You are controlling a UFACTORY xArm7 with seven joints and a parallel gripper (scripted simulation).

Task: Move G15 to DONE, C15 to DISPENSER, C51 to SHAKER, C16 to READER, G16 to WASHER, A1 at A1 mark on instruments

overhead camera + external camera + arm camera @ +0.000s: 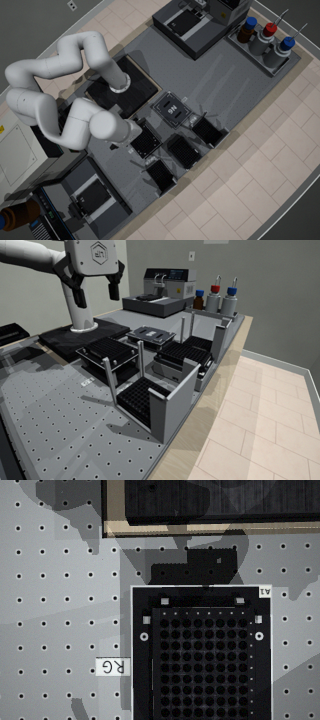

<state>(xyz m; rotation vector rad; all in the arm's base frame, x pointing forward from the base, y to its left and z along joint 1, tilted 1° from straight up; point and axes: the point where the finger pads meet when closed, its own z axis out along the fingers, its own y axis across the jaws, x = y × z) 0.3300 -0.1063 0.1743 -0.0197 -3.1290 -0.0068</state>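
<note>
My gripper (126, 133) (98, 299) is open and empty, above the arm-base side of the regrip nest RG (139, 680). A black well plate (146, 140) (109, 349) (204, 670) lies flat on RG, its label not readable. The recovery nest N6 (165, 113) (140, 335) is bare. Another black plate (184, 151) (184, 352) is on the shaker between the racks. Black plates (208, 130) (198, 342) stand in IN, and black plates or a plate (160, 175) (142, 392) in DONE. A dark plate or carrier (12, 333) is at the left edge of the exterior view.
An instrument (175, 36) (165, 307) with a dark A1-marked surface stands at the back, another (113, 219) at lower left in the top view; whether plates are on them is unclear. Bottles (279, 54) (228, 303) stand in a tray. The racks have tall walls (180, 402) and posts (109, 382).
</note>
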